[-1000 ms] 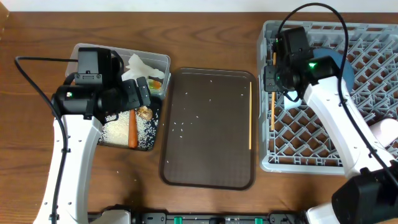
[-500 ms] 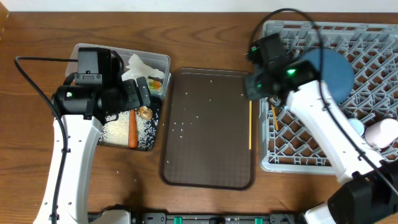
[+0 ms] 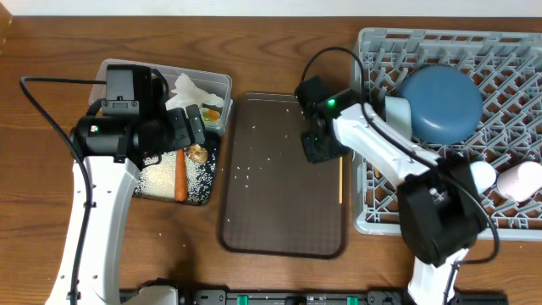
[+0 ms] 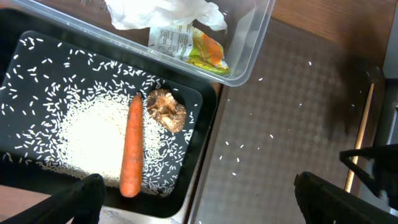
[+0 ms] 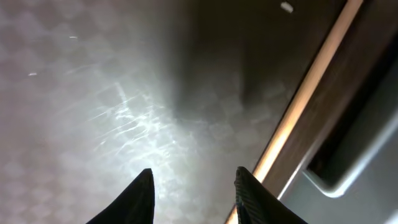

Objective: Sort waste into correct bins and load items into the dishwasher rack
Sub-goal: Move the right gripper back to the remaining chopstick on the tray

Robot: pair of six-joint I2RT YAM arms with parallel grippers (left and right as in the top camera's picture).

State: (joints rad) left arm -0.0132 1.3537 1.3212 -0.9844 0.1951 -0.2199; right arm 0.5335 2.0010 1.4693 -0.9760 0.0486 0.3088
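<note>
Overhead, a single wooden chopstick [image 3: 340, 182] is seen lying lengthwise on the brown serving tray [image 3: 279, 229], close against its right rim and just beside the dishwasher rack [image 3: 508, 59]. The right hand [image 3: 319, 146] is poised over the tray near the chopstick's upper end. In the right wrist view its fingers [image 5: 140, 193] are parted and nothing is held between them, and the chopstick [image 5: 305, 93] runs diagonally off to one side rather than between them.

Collecting this chopstick for the rack is judged to be the step in hand. A sideways shift to straddle the stick is called for, then a low, careful closing, since so thin a piece lying flat against the rim is likely to be hard to pinch.

The left hand [image 4: 199, 180] is held wide open and empty above the black tray [image 4: 12, 37] and the clear tub [image 4: 249, 56].
</note>
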